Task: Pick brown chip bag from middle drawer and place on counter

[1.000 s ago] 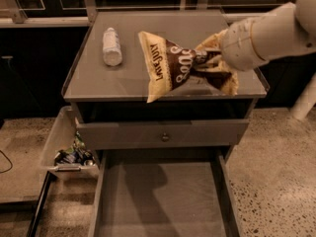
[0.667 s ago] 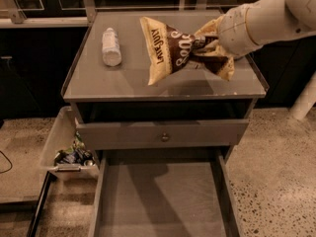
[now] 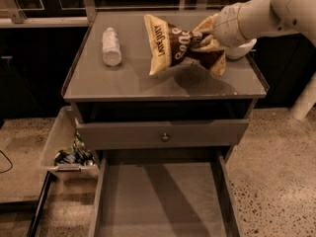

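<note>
The brown chip bag [image 3: 174,44] hangs tilted just above the counter [image 3: 123,83], its cream end with the lettering pointing left and down. My gripper [image 3: 206,35] is shut on the bag's right end, reaching in from the upper right over the counter's back right part. The bag casts a shadow on the counter below it. The middle drawer [image 3: 158,201] is pulled open at the bottom of the view, and its flat grey floor is bare.
A clear plastic water bottle [image 3: 111,46] lies on the counter's left side. A closed drawer front with a small knob [image 3: 163,136] sits above the open drawer. A bin of wrappers [image 3: 70,152] hangs at the cabinet's left. A white post [image 3: 303,100] stands at the right.
My gripper has carried the bag a little farther back and left over the counter. The bag hangs at about the same tilt as before.
</note>
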You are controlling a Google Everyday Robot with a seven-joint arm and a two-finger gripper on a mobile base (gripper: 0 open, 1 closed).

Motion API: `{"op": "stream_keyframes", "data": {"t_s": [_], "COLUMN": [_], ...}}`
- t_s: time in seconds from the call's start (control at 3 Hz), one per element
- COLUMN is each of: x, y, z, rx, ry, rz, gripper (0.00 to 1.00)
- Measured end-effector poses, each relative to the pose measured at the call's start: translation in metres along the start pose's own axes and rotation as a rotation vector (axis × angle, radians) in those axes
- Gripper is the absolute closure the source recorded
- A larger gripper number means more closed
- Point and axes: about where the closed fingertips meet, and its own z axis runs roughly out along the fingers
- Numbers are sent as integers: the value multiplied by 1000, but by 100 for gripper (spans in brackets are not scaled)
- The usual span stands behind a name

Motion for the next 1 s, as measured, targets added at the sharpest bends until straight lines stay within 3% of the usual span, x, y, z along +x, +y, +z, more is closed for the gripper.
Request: {"op": "stream_keyframes", "data": {"t_s": [0.67, 1.0], "x": [42, 49], "y": [15, 27], "z": [39, 53], "rx": [-13, -33], "ry": [-34, -48], "rz": [94, 120], "gripper": [100, 83]}}
